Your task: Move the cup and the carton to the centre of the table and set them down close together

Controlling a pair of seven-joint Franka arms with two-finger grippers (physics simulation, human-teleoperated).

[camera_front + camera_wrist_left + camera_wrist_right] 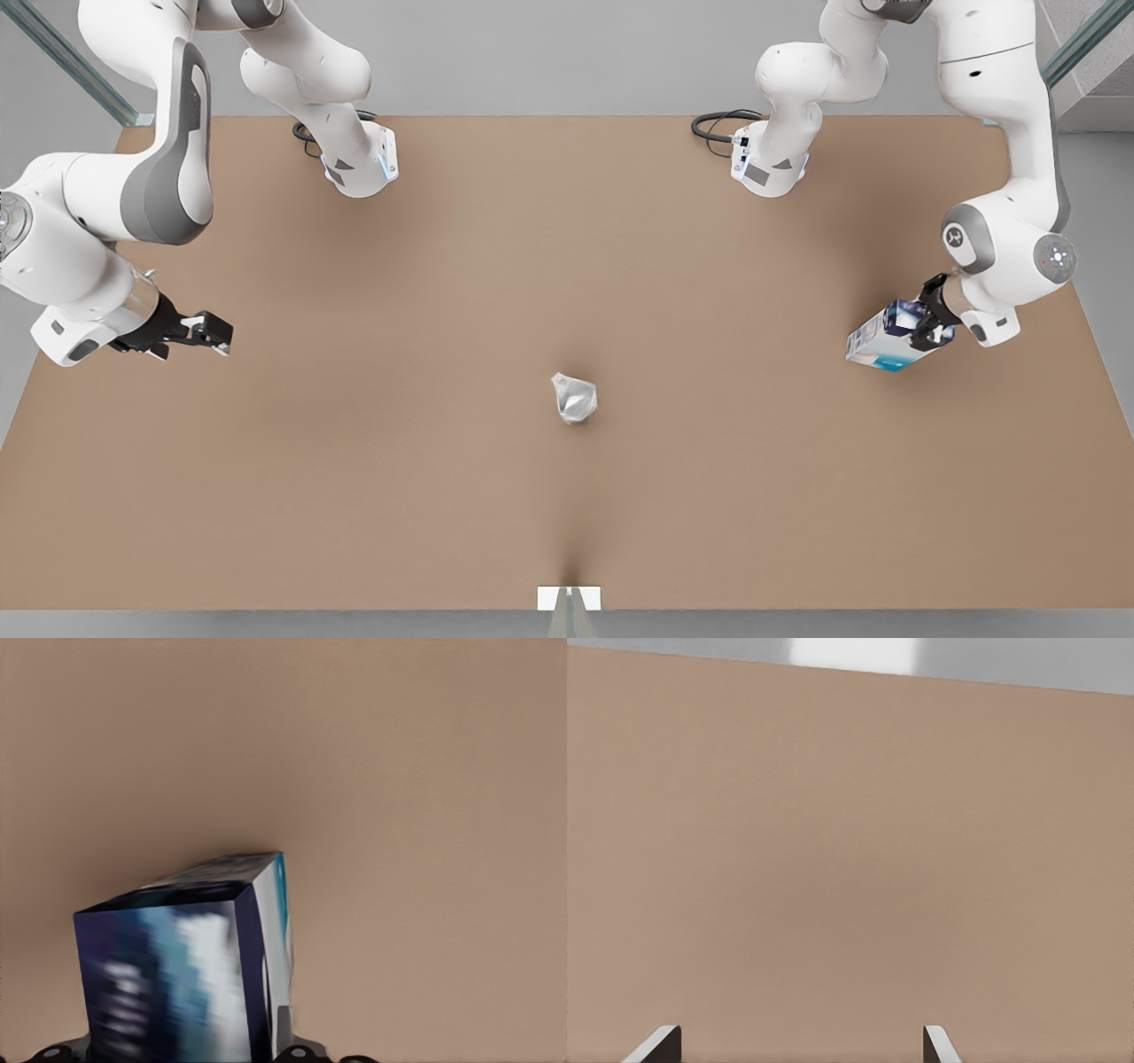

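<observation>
Watching the front view, I see the cup standing alone near the middle of the table, its silvery faceted sides catching light, with bare brown surface all around it. A small white tab sits at the table edge nearest the camera, roughly in line with the cup.

My left gripper is at the front view's right side, and its jaws are pinching the carton. The carton hangs tilted, its long axis slanting down toward the front view's left, its far end pointing toward the table's middle. It is well apart from the cup. From the left wrist view I get the carton close up, its dark blue and turquoise face toward the camera and a white side panel beside it, with the tabletop beyond. I cannot tell from these views whether the carton's low end touches the table or hangs just above it.

My right gripper is at the front view's left side, held over the table near that edge, well apart from the cup. In the right wrist view its two fingertips stand spread with nothing between them, and plain tabletop stretches ahead to the far edge. That arm waits with nothing in its grasp.
</observation>
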